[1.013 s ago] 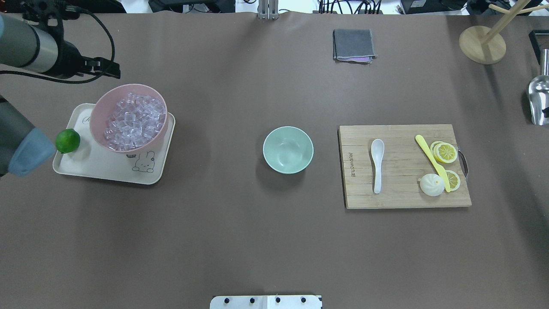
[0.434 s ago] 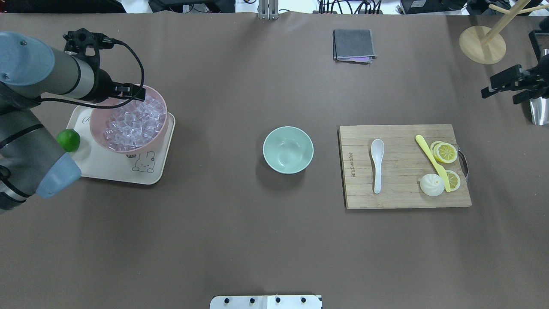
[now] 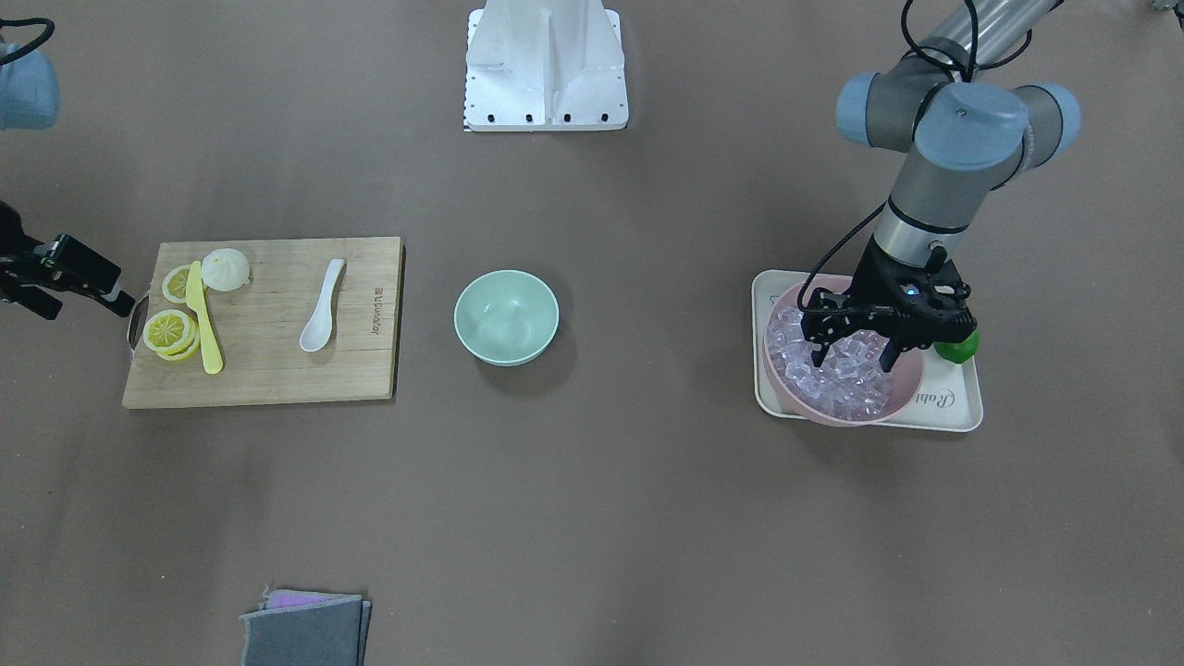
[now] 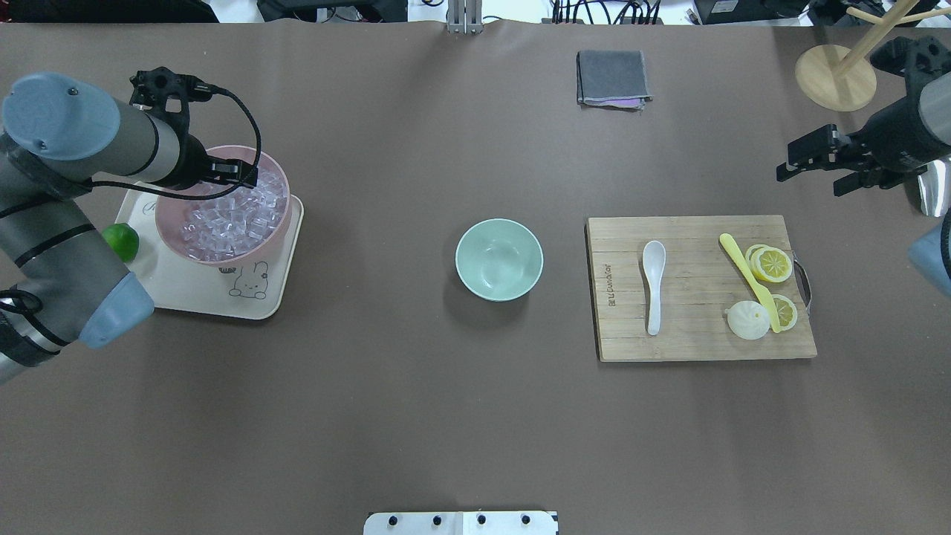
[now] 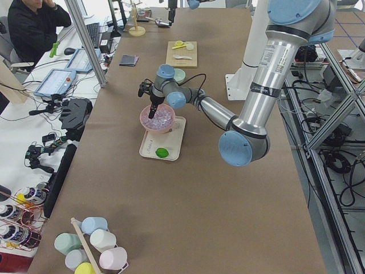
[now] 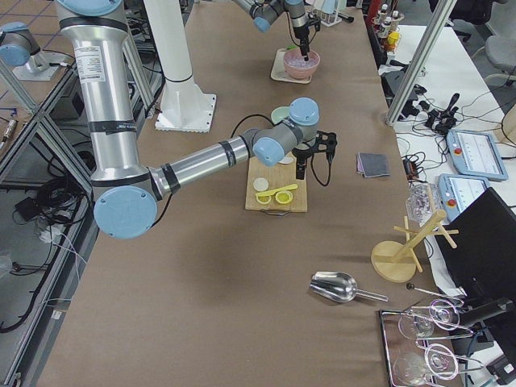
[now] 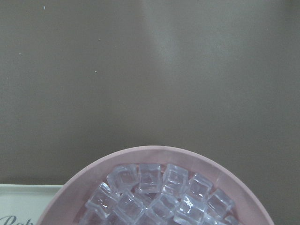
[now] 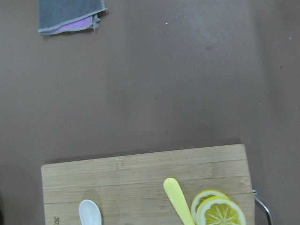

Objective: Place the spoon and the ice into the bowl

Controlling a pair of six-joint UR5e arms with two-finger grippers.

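The white spoon (image 4: 654,286) lies on the wooden cutting board (image 4: 698,338), also in the front view (image 3: 321,305) and the right wrist view (image 8: 90,213). The mint-green bowl (image 4: 498,259) stands empty at the table's middle (image 3: 506,316). Ice cubes (image 4: 230,219) fill the pink bowl (image 4: 165,227) on the left; the left wrist view shows them close (image 7: 159,197). My left gripper (image 3: 854,361) is open, empty, just above the ice (image 4: 238,172). My right gripper (image 4: 806,180) is open, empty, above the table beyond the board's far right corner (image 3: 79,289).
The board also holds a yellow knife (image 4: 747,275), lemon slices (image 4: 773,264) and a white bun (image 4: 747,320). The pink bowl sits on a cream tray (image 4: 186,293) with a lime (image 4: 121,241). A grey cloth (image 4: 613,78), wooden stand (image 4: 836,78) and metal scoop (image 4: 935,197) lie at the back and right.
My left arm has lowered its gripper toward the pink bowl's ice. My right arm has come in from the right edge and moved left toward the board.
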